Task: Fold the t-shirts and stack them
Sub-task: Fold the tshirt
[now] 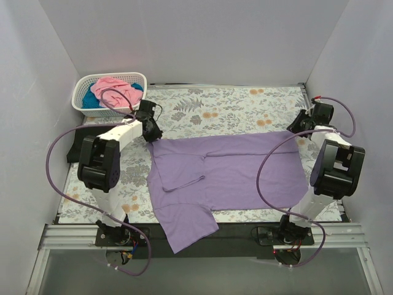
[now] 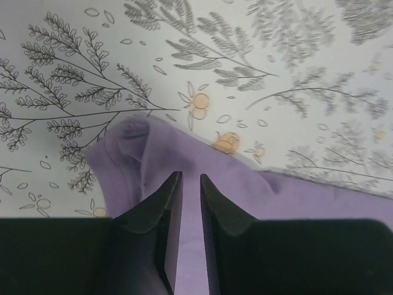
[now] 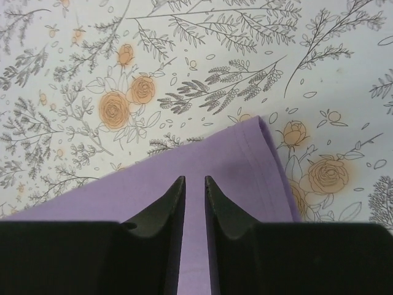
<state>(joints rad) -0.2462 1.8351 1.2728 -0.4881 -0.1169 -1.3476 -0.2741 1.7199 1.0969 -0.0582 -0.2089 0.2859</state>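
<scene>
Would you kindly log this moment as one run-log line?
lavender t-shirt spread out | left gripper at its far-left corner | right gripper at far-right corner | both jaws narrow, grip unclear

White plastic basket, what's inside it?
Inside the white plastic lattice basket, a crumpled pink fabric t-shirt lies over a teal blue fabric t-shirt. Anything underneath them is hidden.

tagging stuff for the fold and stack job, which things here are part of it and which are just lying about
Part of the job:
- lavender t-shirt, spread on the cloth
- pink t-shirt, in the basket
- teal t-shirt, in the basket

Just lying about:
- white lattice basket
- floral cloth covering the table
</scene>
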